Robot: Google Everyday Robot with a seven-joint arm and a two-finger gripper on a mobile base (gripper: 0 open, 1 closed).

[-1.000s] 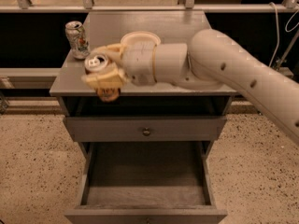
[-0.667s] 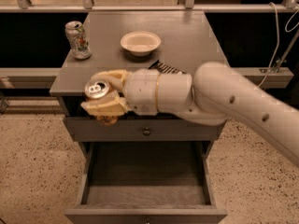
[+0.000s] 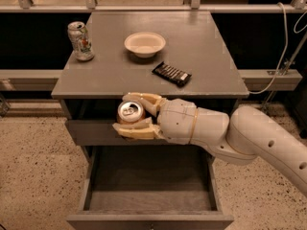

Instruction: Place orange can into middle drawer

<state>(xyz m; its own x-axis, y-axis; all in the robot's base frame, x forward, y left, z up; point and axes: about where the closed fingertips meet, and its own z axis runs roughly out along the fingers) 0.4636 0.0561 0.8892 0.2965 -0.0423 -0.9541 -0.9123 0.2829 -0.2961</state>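
and the gripper [image 3: 127, 114], pinching the orange can [image 3: 131, 111], has moved out past the tabletop [image 3: 211, 56] front edge and now hangs over the open middle drawer [image 3: 148, 181], so lowering and release look next.

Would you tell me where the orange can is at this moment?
In the camera view, the orange can sits clamped in the gripper, left of centre, just past the front edge of the table and above the open middle drawer.

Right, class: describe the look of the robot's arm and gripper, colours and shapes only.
The gripper, above the open drawer, has three tan, curved fingers on a rounded cream wrist. The arm is thick, smooth, cream-white, with small dark dots.
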